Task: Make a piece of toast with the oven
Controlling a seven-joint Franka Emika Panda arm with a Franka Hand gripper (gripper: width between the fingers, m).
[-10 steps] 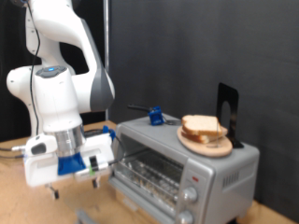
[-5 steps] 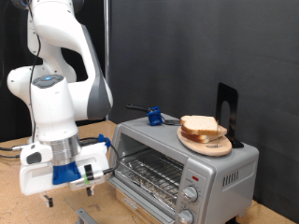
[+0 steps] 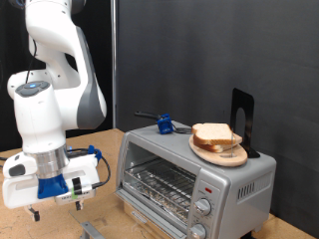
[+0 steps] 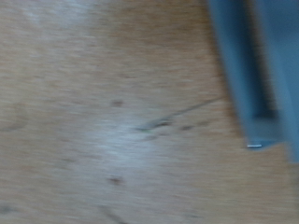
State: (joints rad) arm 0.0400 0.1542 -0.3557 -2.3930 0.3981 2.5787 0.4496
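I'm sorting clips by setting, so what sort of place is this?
Probably a robot lab set up as a mock kitchen: black curtains behind a wooden table, a toaster oven with bread on a plate on top, and a gripper held low.

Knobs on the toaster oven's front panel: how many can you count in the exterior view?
2. One knob sits above the other knob on the oven panel, at its right end; the lower one is partly cut off by the frame.

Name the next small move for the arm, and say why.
Probably raise the pincer and swing it toward the exterior view's right, up to the piece of toast. The toast lies on the wooden plate atop the oven, while the pincer hangs low at the left, far from it.
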